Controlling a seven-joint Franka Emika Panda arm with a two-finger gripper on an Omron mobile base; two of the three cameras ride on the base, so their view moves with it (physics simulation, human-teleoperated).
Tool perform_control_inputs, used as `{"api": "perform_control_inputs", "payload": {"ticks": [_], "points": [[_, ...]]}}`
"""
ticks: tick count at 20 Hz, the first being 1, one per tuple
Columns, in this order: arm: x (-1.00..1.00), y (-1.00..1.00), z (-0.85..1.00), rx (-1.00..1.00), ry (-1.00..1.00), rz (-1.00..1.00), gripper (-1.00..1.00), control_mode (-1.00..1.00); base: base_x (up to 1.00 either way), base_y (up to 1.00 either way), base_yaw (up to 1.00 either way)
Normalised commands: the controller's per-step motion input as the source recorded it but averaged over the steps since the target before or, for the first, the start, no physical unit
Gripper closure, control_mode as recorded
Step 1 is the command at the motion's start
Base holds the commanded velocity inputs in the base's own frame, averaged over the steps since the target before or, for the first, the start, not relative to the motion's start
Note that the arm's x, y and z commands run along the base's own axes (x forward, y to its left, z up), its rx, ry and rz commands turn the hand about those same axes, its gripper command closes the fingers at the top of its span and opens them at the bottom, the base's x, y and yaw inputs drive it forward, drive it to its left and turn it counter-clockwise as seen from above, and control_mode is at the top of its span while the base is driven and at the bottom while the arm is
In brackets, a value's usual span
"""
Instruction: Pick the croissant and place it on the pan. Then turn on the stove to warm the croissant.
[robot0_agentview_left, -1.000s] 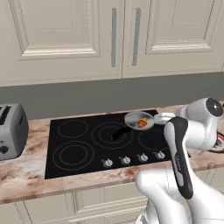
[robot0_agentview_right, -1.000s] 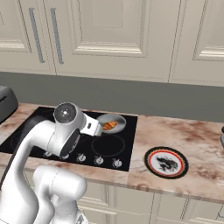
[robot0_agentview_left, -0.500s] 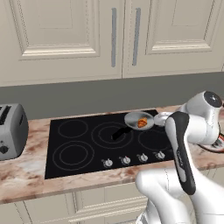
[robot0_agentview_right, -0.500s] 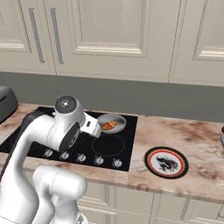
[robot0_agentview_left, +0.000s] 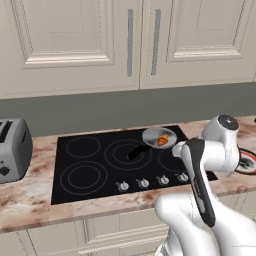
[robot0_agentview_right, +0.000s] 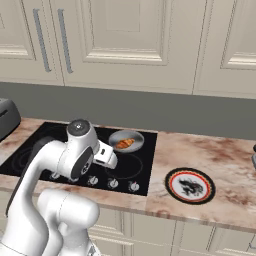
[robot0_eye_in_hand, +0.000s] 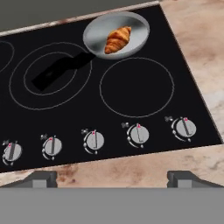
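Marbled pink-brown worktop (robot0_agentview_left: 30, 200) running left to right below the cabinets. The stove (robot0_agentview_left: 100, 165), set flush into the worktop, bears ring marks and a row of knobs (robot0_eye_in_hand: 94, 141) along its near edge. The pan (robot0_eye_in_hand: 131, 30) rests at the stove's far right, its black handle pointing left. A grey toaster (robot0_agentview_left: 12, 150) stands left of the stove; a red-rimmed plate (robot0_agentview_right: 190, 185) lies right of it.

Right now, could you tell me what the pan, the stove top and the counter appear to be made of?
The pan looks like grey metal with a matte sheen and a black handle, perhaps plastic. The stove seems glossy black glass with thin printed grey rings. The counter looks like polished stone, mottled pink-brown veining, though it could be laminate.
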Motion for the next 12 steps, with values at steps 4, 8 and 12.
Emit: {"api": "perform_control_inputs", "payload": {"ticks": [4, 8, 12], "points": [[0.0, 0.0, -0.11, 0.0, 0.0, 0.0, -1.0, -1.0, 0.0, 0.0, 0.0], [0.01, 0.0, -0.27, 0.0, 0.02, 0.0, -1.0, -1.0, 0.0, 0.0, 0.0], [0.0, -0.06, -0.39, -0.02, 0.05, 0.0, -1.0, -1.0, 0.0, 0.0, 0.0]]}}
